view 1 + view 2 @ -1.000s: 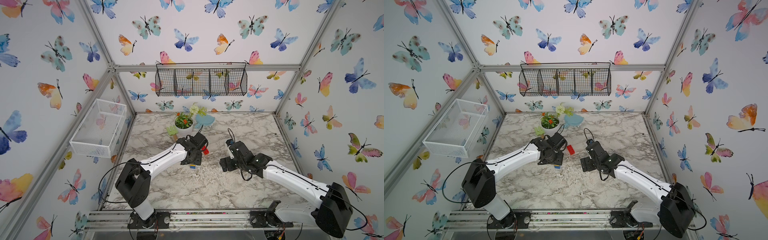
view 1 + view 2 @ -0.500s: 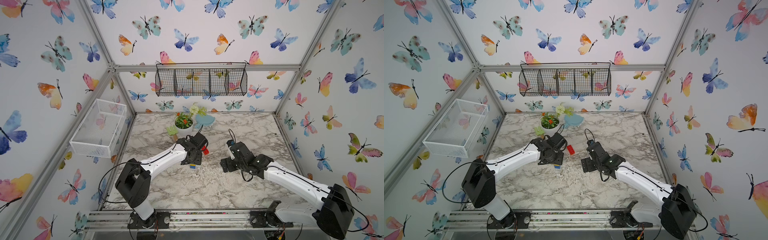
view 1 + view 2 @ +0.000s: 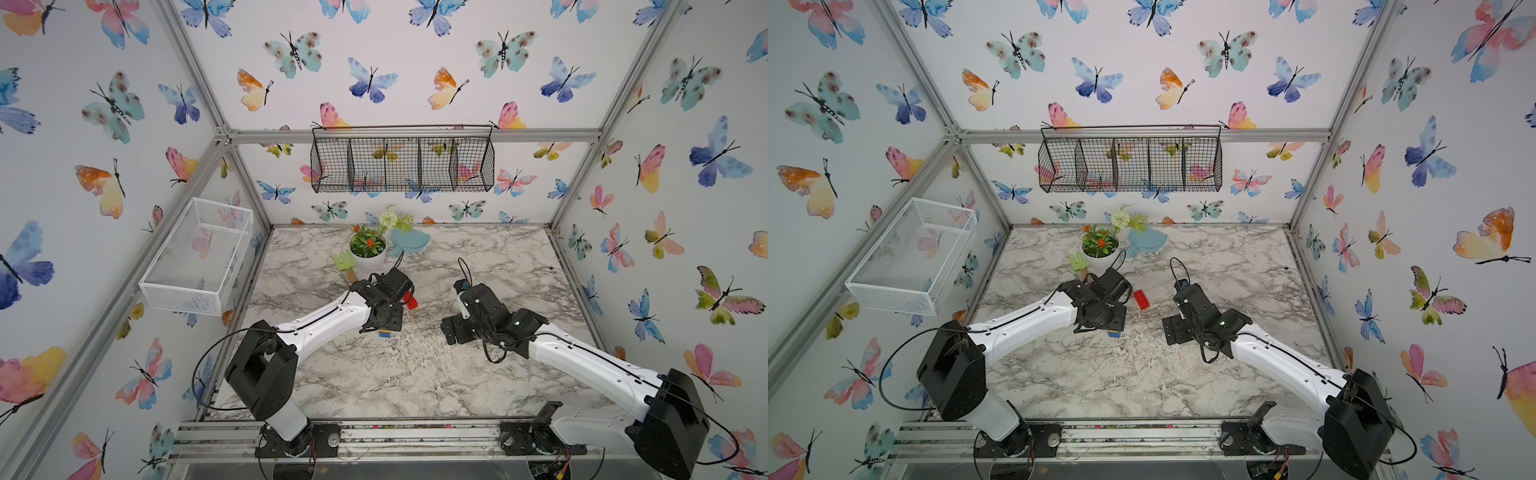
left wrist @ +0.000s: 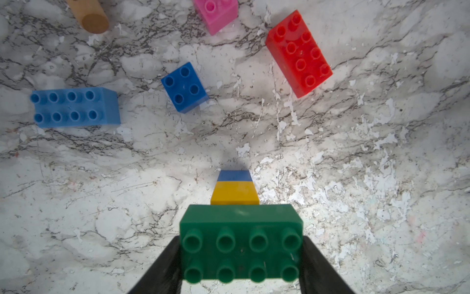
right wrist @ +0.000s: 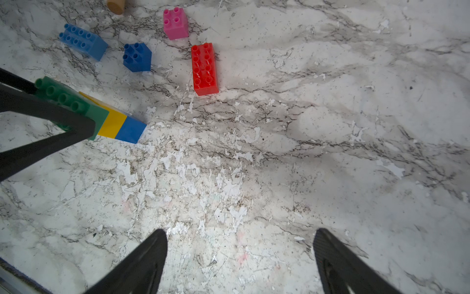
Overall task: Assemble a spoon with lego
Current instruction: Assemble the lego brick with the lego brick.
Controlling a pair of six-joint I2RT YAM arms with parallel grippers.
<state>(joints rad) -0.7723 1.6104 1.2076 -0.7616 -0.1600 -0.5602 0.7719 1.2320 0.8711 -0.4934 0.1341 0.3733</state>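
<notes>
Neither arm has visibly moved. Top views: left gripper [image 3: 384,324] sits over the half-built spoon [image 3: 385,333], red brick [image 3: 1140,299] beside. Left wrist: jaws clamp its green brick [image 4: 241,244], blue end perhaps touching the table [image 4: 356,152]. Right wrist: right gripper [image 5: 240,254] gapes empty.

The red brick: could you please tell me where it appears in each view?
Top view: red brick mid-table, beside the left arm.
Top view: red brick beside the left arm.
Left wrist: red brick near the pink brick.
Right wrist: red brick studs up, near the pink brick.
Shared landmark: green-yellow-blue stack, in all four.
</notes>
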